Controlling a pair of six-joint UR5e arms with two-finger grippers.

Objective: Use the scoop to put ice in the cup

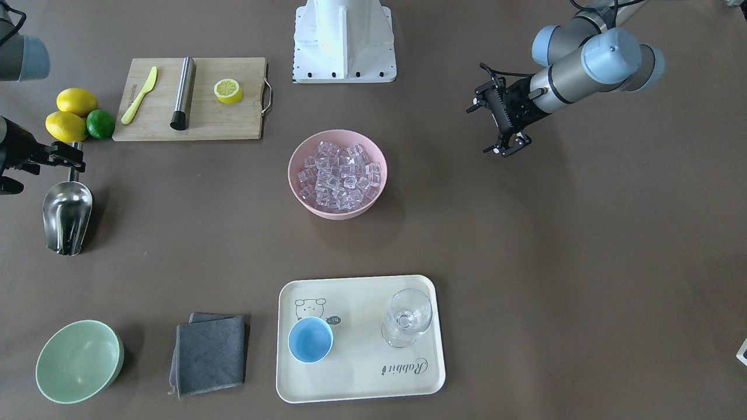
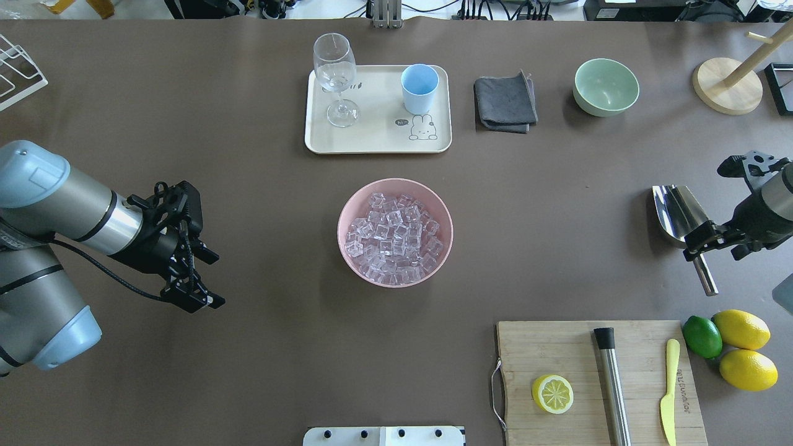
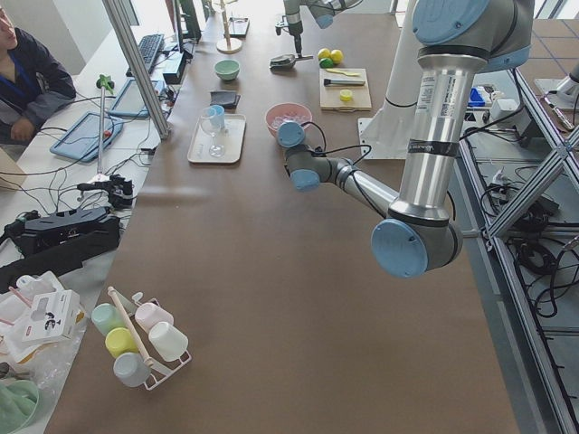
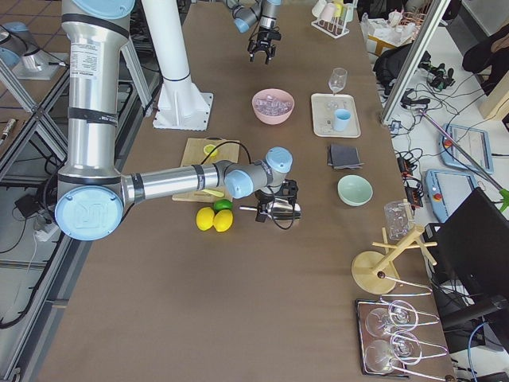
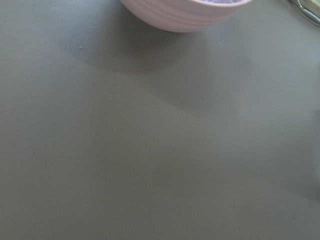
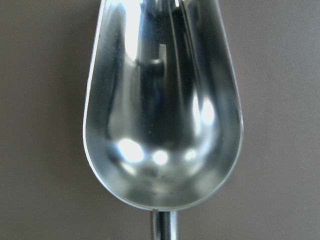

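- The shiny stainless-steel scoop [image 2: 675,214] lies on the brown bench [image 2: 248,186] at 3 o'clock from the round pink bowl [image 2: 342,214]. In the overhead view its trough points to 11 o'clock and its handle to 5 o'clock.
- The right claw [image 2: 709,240] sits at the handle just behind the trough. It is not clenched on the handle but only straddling it.
- The right wrist view shows the trough's polished inside, with the handle leaving at 6 o'clock.
- The clear glassy ice cubes [image 2: 393,238] are heaped in the pink bowl at the bench's middle.
- The small light-blue cup [image 2: 419,87] stands upright on the cream rectangular tray [image 2: 378,139] at 12 o'clock from the bowl. The clear stemmed glass [image 2: 334,68] stands at the cup's 9 o'clock.
- The front-facing view looks into the cup's mouth, while the overhead view shows its wall.
- The left claw [image 2: 210,280] hangs released, fingers spread, over bare bench at 9 o'clock from the bowl and well apart from it. Its wrist view catches mostly bench and the bowl's pink wall at 12 o'clock.
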